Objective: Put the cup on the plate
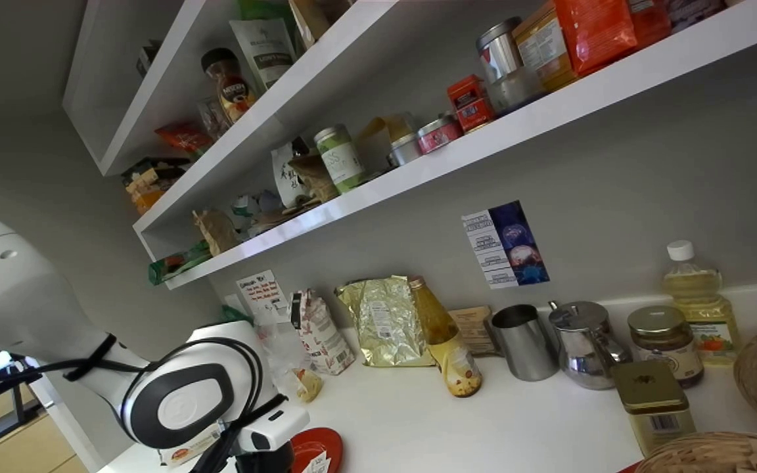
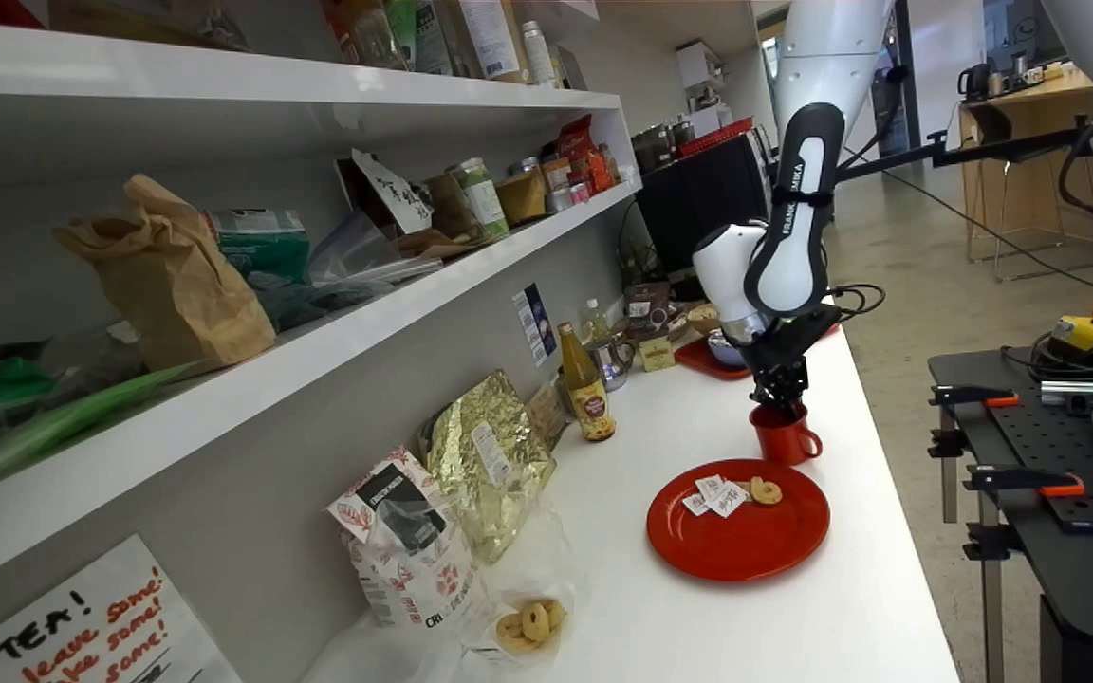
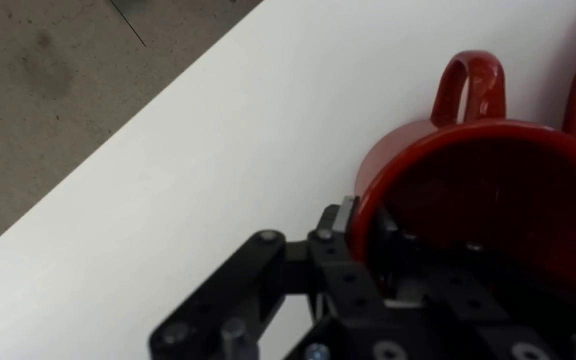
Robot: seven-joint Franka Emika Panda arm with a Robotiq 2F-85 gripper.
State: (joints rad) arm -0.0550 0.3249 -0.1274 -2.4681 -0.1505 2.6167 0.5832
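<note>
White shelves (image 2: pixel 319 353) crowded with bags (image 2: pixel 167 285) and jars (image 1: pixel 341 161) hang over a white countertop (image 2: pixel 679 626). Along the wall (image 1: pixel 615 197), in an exterior view, stand a steel pitcher (image 1: pixel 526 348), a lidded metal teapot (image 1: pixel 579 348) and a yellow bottle (image 1: pixel 447 341). Nearer the countertop's outer edge lies a flat red plate (image 2: pixel 736 555) bearing white paper packets (image 2: pixel 725 496) and ring-shaped snacks (image 2: pixel 765 490). Just beside the plate is the red mug (image 2: pixel 782 441), roughly upright; whether its base touches the countertop I cannot tell. The gripper (image 3: pixel 365 222) is clamped on the mug's rim, one finger inside the mug and the other against the outside.
</note>
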